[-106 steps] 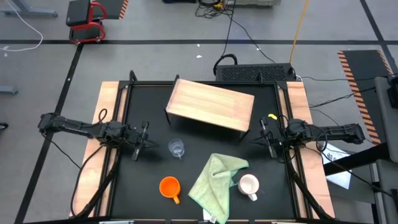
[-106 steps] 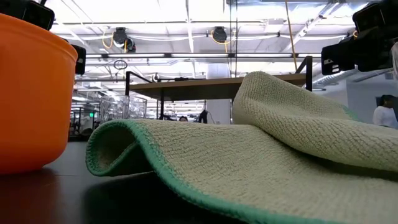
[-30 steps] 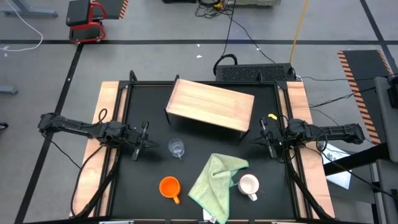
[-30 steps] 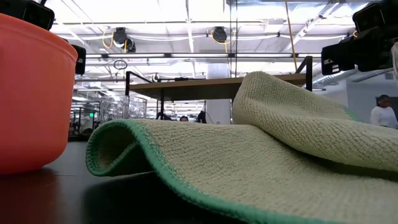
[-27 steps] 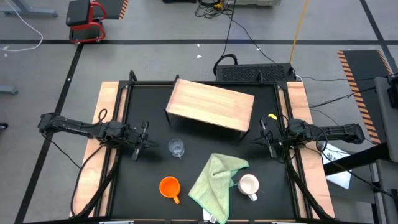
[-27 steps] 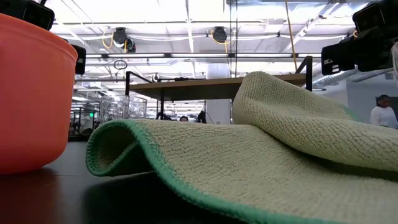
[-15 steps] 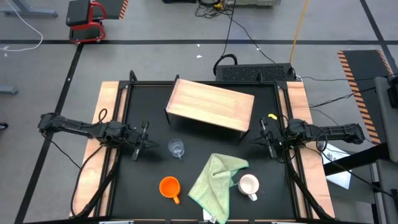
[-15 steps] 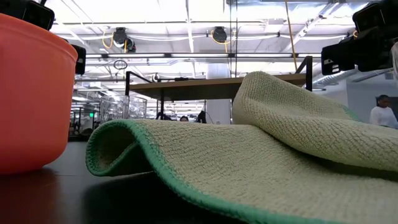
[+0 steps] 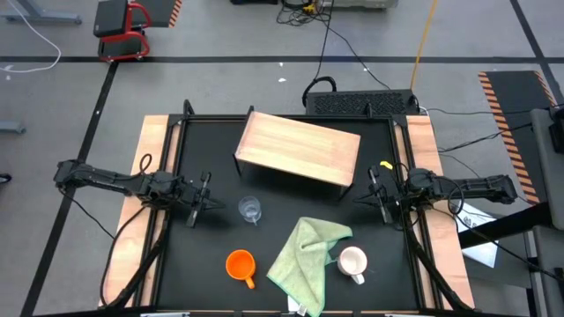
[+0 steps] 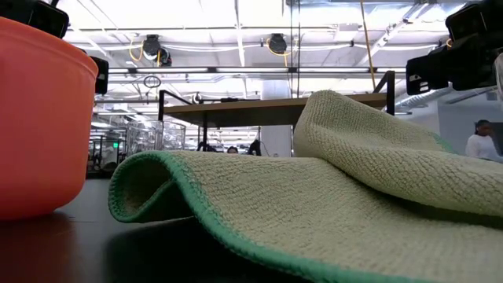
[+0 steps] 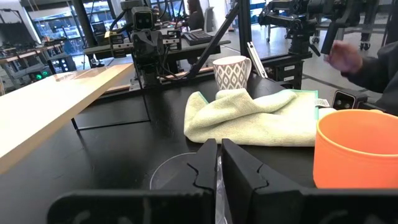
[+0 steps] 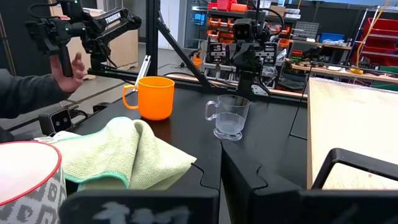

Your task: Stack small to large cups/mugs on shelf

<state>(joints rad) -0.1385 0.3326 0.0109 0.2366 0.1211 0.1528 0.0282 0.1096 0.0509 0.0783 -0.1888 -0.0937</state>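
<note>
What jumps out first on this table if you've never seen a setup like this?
Probably the orange mug at the table's near edge, bright against the black top, with a crumpled light green cloth beside it and a white mug on the cloth's other side. Behind them a pale wooden shelf stands bare, a small clear glass cup in front of it. The left claw and right claw wait at either side, both shut.

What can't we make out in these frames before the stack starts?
- White mug: hidden in the low view behind the green cloth.
- Orange mug: cut off by the low view's left edge; handle unseen there.
- Glass cup: in the left wrist view, partly hidden behind the left gripper.
- Shelf: underside and legs mostly hidden in the high view by its own board.
</note>
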